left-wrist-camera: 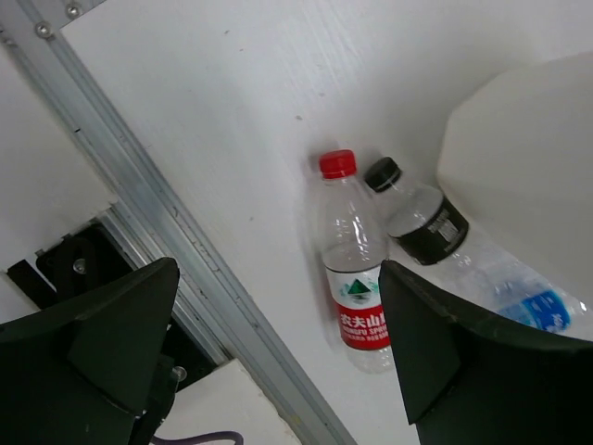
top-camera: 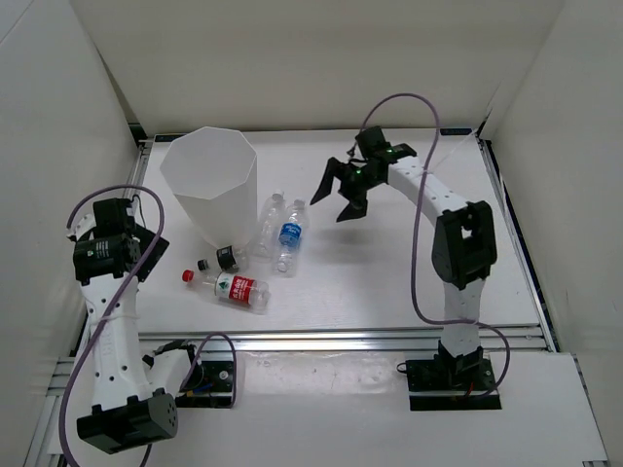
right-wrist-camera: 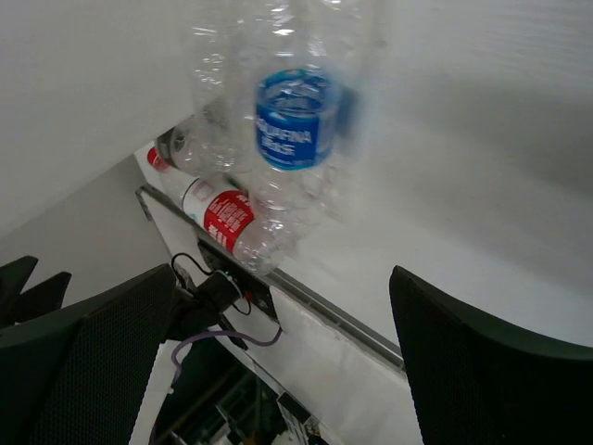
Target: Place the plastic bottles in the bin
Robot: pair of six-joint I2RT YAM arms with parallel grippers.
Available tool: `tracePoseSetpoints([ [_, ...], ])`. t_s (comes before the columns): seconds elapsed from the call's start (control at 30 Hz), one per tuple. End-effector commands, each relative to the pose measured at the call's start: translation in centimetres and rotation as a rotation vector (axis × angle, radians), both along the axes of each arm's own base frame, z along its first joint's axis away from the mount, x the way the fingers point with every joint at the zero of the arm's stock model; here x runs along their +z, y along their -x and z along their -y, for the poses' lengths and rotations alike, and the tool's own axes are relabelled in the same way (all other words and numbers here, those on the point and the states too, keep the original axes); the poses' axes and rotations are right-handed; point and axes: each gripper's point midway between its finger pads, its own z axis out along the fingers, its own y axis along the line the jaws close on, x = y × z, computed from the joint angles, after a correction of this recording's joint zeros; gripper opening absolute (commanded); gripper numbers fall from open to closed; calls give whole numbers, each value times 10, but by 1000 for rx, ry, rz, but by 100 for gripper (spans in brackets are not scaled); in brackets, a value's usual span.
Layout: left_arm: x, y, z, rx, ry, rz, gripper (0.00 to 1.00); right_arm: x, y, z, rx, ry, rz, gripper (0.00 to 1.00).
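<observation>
Black left tool (left-wrist-camera: 278, 271), right tool (top-camera: 341, 198), spread, empty

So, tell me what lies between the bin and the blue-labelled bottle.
The unlabelled clear bottle lies between the bin and the blue-labelled bottle, seen in the top view.

You have two white arms, the left arm (top-camera: 110, 341) and the right arm (top-camera: 428, 190), their links dotted with small dark screw holes. Black joint housings (top-camera: 465, 243) interrupt the white, and each arm stands on a black base (top-camera: 458, 375). A purple cable (top-camera: 414, 263) loops along each. The right gripper (top-camera: 329, 208) has black, wedge-shaped fingers (right-wrist-camera: 93, 371) with a fine mesh texture.
</observation>
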Motion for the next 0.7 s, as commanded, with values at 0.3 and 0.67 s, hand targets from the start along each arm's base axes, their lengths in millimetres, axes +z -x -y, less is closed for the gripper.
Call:
tracePoseSetpoints([
  [0.3,33,-1,29,-231,60,39,100,-55,-17,-67,167,-108,6,100],
  [0.67,40,-10,34,-267,80,50,100,-98,-16,-100,233,-196,-49,100],
])
